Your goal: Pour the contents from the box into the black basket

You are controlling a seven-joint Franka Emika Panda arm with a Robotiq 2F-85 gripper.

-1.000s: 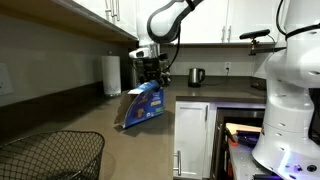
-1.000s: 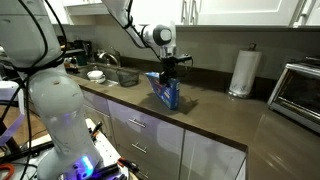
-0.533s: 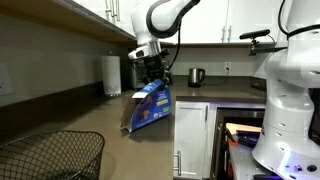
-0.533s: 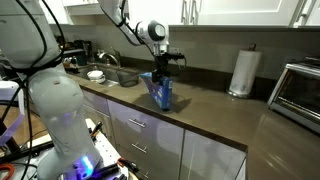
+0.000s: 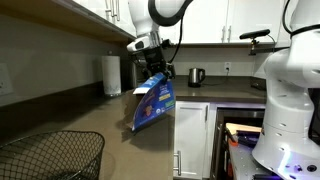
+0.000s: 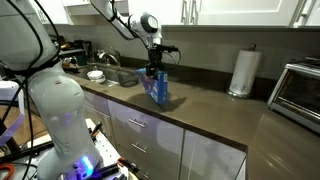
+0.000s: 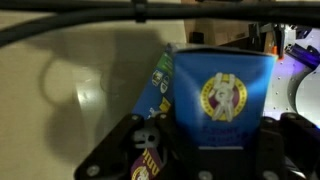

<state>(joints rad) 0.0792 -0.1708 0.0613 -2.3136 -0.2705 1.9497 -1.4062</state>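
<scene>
The box (image 5: 152, 105) is a flat blue carton with yellow and white print. It is held tilted over the dark counter (image 5: 140, 150), its lower end still touching the surface in both exterior views. My gripper (image 5: 153, 72) holds its upper end, also shown from the other side, gripper (image 6: 153, 68) over box (image 6: 155, 88). In the wrist view the box (image 7: 222, 95) fills the space between the dark fingers of the gripper (image 7: 215, 142). The black basket (image 5: 50, 155), round wire mesh, stands at the near left of the counter, well away from the box. The contents are hidden.
A paper towel roll (image 5: 112, 75) stands against the back wall and a kettle (image 5: 196, 76) sits further along. A sink (image 6: 105, 75) lies beyond the arm and a steel oven (image 6: 300, 95) at the counter's end. A white robot body (image 5: 290, 90) stands by closed drawers.
The arm has risen and lifted the box's upper end higher; the box was resting on the surface a second ago and its lower end still touches it.
</scene>
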